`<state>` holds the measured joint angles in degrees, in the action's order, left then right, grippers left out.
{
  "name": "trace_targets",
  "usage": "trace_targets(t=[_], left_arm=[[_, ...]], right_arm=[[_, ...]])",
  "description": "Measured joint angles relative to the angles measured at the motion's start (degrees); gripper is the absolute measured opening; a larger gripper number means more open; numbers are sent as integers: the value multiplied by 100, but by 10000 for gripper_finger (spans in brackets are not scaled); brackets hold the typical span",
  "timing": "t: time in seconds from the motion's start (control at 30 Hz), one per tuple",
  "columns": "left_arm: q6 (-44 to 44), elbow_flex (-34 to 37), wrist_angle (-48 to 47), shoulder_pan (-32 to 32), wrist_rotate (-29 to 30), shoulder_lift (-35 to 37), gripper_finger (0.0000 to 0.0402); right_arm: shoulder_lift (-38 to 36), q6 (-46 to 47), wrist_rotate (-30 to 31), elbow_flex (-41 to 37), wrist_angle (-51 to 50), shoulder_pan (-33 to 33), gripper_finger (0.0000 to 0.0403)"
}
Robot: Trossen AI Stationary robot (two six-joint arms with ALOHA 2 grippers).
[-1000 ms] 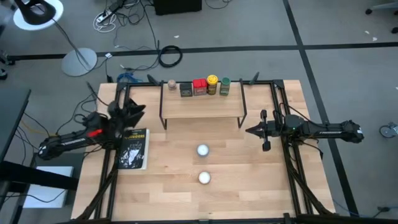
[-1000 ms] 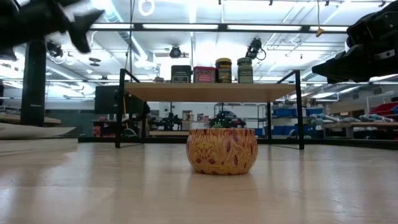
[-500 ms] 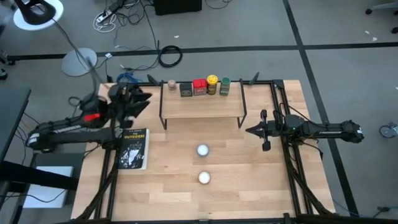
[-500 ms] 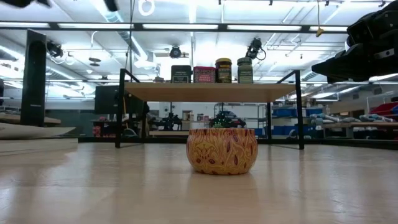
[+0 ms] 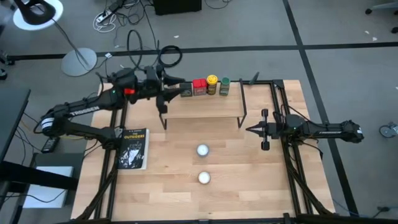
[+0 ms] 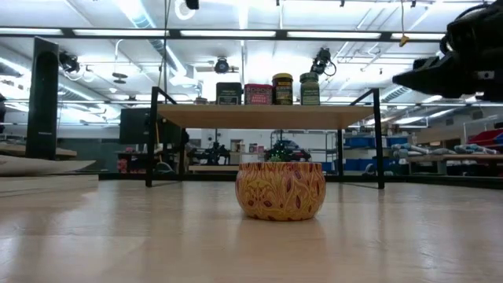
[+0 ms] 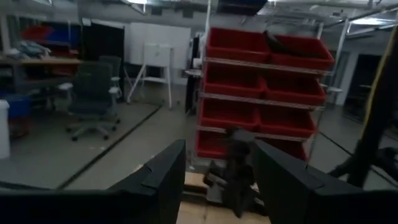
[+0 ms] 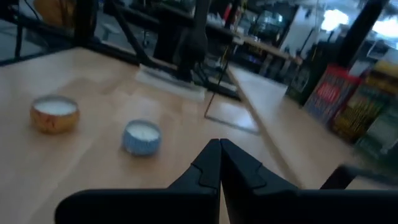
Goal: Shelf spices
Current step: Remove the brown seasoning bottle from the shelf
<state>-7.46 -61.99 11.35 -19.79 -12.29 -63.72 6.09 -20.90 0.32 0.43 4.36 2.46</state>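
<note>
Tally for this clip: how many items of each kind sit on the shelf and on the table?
Spice containers visible on the shelf: 4: dark tin, red box, yellow-lidded jar, green-lidded jar
Round white-topped candles: 2
Book: 1
Total: 7

Left end effector (image 5: 169, 91) hides the tan jar.
</note>
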Motion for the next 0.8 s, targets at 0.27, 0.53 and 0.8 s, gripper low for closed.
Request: trace_targets(t=[0.27,0.53,0.8], left_arm=[[445,-204,90,-357,-424,92,186],[994,-287,-48,-622,-707,140,186],[1507,-288,-999,-904,610,140,186]], right_arm=[[2,1294,-418,-1,1310,-4,8],[7,3386,1122,128,2812,120,8],[521,3874,1262,801,2083,596,8]])
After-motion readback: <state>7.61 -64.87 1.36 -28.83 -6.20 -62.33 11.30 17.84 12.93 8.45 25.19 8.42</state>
